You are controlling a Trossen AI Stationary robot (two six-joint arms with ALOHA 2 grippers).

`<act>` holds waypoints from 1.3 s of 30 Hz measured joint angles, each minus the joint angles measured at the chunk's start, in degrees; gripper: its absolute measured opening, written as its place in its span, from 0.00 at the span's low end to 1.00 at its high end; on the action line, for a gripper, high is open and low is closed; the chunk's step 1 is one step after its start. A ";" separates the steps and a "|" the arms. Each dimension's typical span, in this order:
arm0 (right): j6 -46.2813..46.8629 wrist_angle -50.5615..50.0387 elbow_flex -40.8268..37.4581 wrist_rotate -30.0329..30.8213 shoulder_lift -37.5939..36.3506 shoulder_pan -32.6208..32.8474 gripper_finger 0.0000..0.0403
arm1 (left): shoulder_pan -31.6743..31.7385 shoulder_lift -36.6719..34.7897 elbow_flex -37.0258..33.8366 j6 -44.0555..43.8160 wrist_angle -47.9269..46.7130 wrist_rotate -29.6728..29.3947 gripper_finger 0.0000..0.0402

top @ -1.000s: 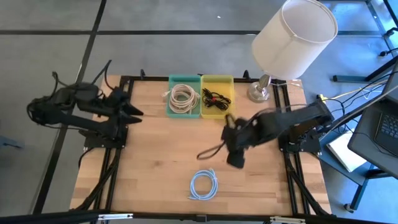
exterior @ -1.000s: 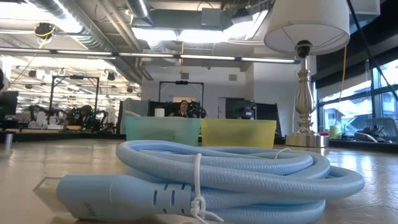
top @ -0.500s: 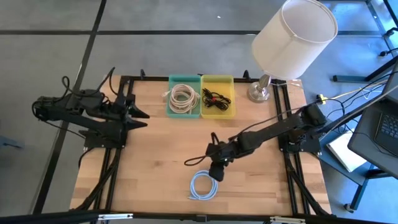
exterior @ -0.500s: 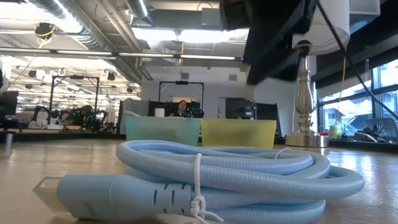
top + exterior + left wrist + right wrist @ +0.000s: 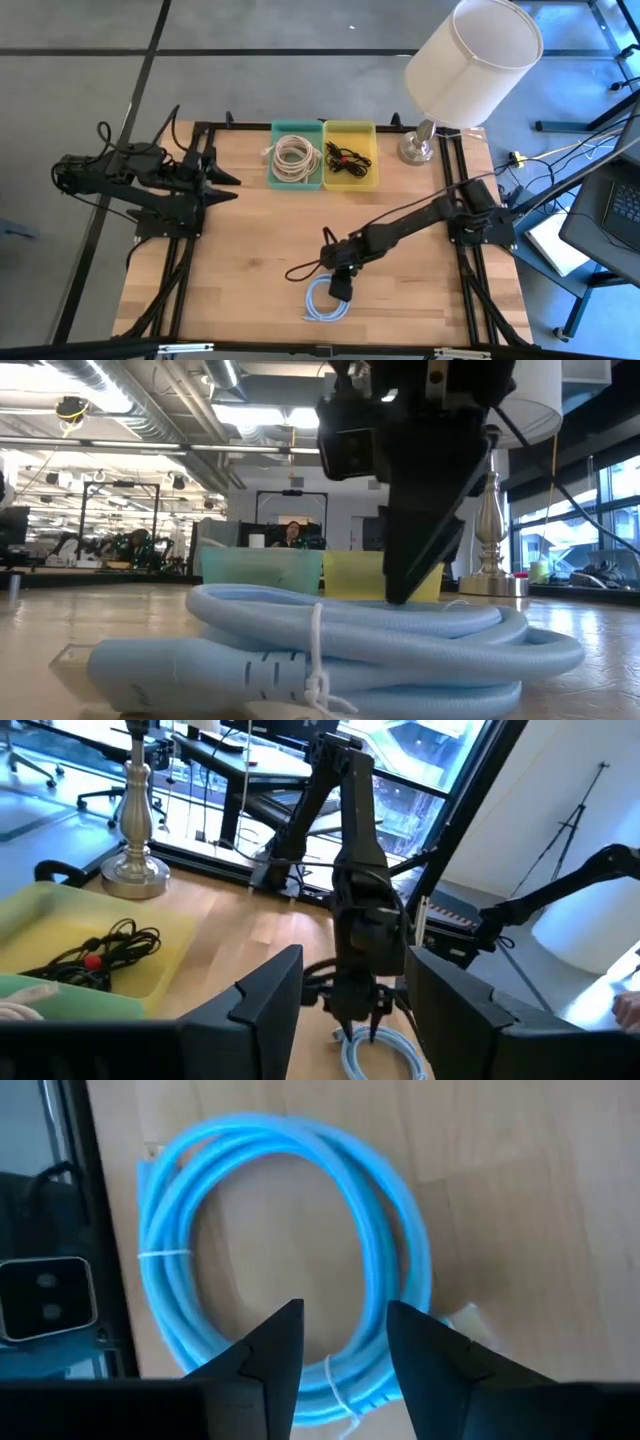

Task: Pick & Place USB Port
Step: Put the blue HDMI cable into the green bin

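Right end effector has descended onto the blue cable coil, fingers straddling several strands.

Light blue USB cable, coiled, tied, flat on table's front edge

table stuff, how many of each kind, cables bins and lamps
coiled cables: 3 (light blue cable, white cable, black cable)
bins: 2 (green bin, yellow bin)
lamps: 1 (table lamp)
total: 6
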 joint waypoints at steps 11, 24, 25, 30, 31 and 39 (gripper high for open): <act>-3.49 3.09 0.33 1.42 3.87 -1.86 0.34 | 0.02 0.00 0.00 3.03 0.00 -2.29 0.43; -5.77 2.08 0.07 4.62 3.41 -3.03 0.01 | 0.02 -0.02 0.00 2.62 -0.09 -2.29 0.43; -5.74 1.34 -0.03 5.54 2.71 -2.90 0.01 | 0.02 0.00 0.00 2.62 -0.11 -2.29 0.43; -5.23 -8.49 0.29 12.74 -1.89 -1.97 0.00 | 0.02 0.00 0.00 2.62 -0.49 -2.85 0.43; -4.76 -10.44 1.00 13.68 -3.10 -1.93 0.00 | 0.02 0.00 0.00 2.62 -0.50 -3.00 0.43; -4.28 -15.63 5.60 22.55 -10.82 -0.68 0.00 | 0.07 0.20 0.00 2.40 -2.90 -5.44 0.43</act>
